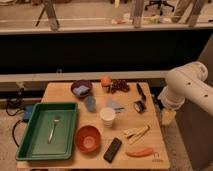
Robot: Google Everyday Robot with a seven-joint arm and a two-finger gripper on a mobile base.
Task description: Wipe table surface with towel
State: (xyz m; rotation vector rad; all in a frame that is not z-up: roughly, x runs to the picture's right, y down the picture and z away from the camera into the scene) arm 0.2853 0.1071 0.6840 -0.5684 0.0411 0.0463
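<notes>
- Gripper (168, 116): hangs off the arm (187, 82), just past the table's (152, 142) right edge and not over the top. Can't tell if it's wide, narrow or holding anything.
- Arm is folded up at the right, elbow high. Reads as a parked pose that keeps clear of the clutter, so my call is the wipe hasn't started.
- Towel (116, 105): best guess is the flat pale-blue cloth mid-table, touching or just beside the white cup (107, 116), with the blue cup (90, 103) near its left. It lies flat and partly tucked behind the white cup, so only the right side looks open for a grab.
- Caveat: there's also a blue wad in the purple bowl (75, 85) at the back. Can't tell whether that's cloth or sponge.
- Black tool (139, 99) sits between towel and arm, right on the likely approach line.
- Bare wood is scarce:
  - tray (30, 150) with a fork (53, 127) fills the left
  - red bowl (88, 138), black block (112, 149), yellow sticks (136, 133) and a red stick (139, 152) line the front
  - orange (105, 80) and grapes (120, 86) sit at the back
- Next: reach in from the right, pinch the towel's free edge, avoid tipping the white cup.
- Risk: dragging the cloth takes both cups with it.
</notes>
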